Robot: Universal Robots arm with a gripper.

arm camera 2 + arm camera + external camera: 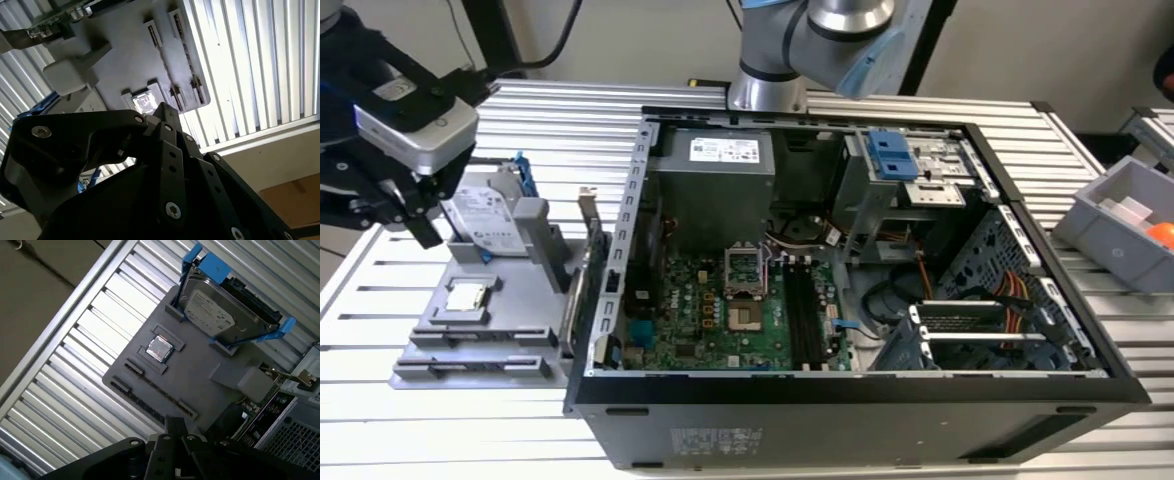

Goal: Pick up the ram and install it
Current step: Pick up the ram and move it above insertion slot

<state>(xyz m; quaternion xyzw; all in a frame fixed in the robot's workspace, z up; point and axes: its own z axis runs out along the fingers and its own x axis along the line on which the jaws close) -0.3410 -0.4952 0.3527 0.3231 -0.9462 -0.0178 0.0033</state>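
In the exterior view, your ribbed metal table (467,440) carries the open computer case (854,435) at its centre. A grey fixture plate (480,350) lies just beside the case at nine o'clock. A grey bin (1107,230) sits at three o'clock.

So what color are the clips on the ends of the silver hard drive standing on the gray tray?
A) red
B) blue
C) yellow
B: in the first wrist view the hard drive stands on the gray tray with blue brackets at its ends.
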